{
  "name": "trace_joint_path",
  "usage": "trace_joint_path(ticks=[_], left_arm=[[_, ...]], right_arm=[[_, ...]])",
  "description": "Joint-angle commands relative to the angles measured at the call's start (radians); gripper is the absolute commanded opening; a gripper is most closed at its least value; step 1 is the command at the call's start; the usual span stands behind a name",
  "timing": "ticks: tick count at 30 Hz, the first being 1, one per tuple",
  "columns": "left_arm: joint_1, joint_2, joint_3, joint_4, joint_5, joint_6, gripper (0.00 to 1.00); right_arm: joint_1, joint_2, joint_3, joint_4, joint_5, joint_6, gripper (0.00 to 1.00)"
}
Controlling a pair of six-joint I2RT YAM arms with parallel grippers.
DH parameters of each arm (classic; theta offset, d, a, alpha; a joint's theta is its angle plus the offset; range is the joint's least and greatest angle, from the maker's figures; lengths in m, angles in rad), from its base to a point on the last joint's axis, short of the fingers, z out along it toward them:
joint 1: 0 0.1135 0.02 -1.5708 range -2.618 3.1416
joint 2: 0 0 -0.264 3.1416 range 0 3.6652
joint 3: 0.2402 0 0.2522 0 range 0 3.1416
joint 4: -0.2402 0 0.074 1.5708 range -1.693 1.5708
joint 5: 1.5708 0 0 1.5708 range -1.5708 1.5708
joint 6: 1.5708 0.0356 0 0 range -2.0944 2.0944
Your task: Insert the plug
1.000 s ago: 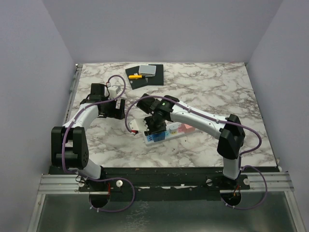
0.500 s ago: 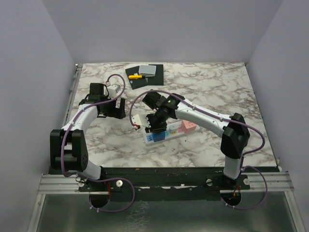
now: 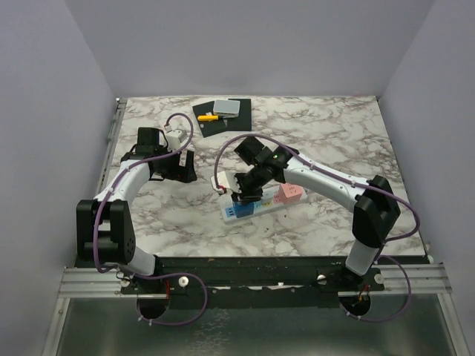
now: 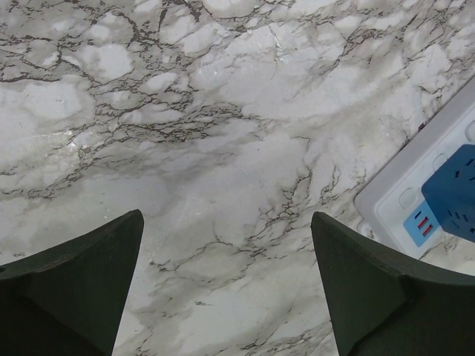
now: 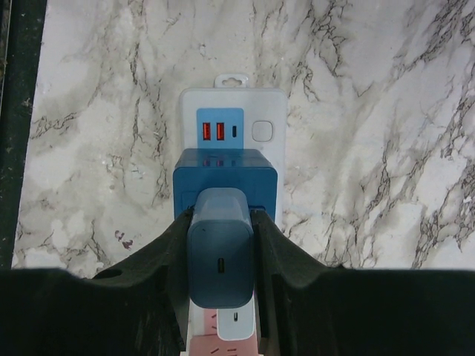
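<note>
The right tool (image 5: 220, 236) is clamped on the blue charger plug (image 5: 220, 261), right over the blue cube adapter (image 5: 223, 169) on the white power strip (image 5: 266, 104), while the left tool (image 4: 226, 219) hangs spread apart above the marble desk (image 4: 223, 111) beside that strip's end.

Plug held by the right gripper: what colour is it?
The plug is a muted grey-blue, seen best in the right wrist view.

The grey-veined white marble-look tabletop (image 4: 223, 148) is smooth with a soft sheen. The white plastic power strip (image 5: 269, 104) looks smooth and faintly glossy. The slate-blue rectangular plastic plug (image 5: 220, 256) and the blue cube-shaped plastic adapter (image 5: 223, 170) have a smooth, satin-matt finish.
</note>
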Motion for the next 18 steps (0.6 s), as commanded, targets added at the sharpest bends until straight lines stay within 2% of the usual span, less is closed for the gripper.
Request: trace_joint_path(ticks=[1,14,15,18], left_arm=[[0.007,-0.013,0.008,-0.025,0.037,0.006,0.95],[0.007,-0.007,0.048,-0.045,0.028,0.008,0.94],[0.007,-0.007,0.052,-0.046,0.026,0.008,0.94],[0.007,-0.004,0.061,-0.049,0.02,0.008,0.97]], right_arm=[[-0.02,0.069,-0.108,-0.107,-0.015,-0.026,0.01],[-0.033,0.085,-0.171,-0.068,-0.023,-0.036,0.01],[-0.033,0.084,-0.171,-0.066,-0.017,-0.032,0.01],[-0.033,0.074,-0.158,-0.057,-0.006,-0.021,0.12]])
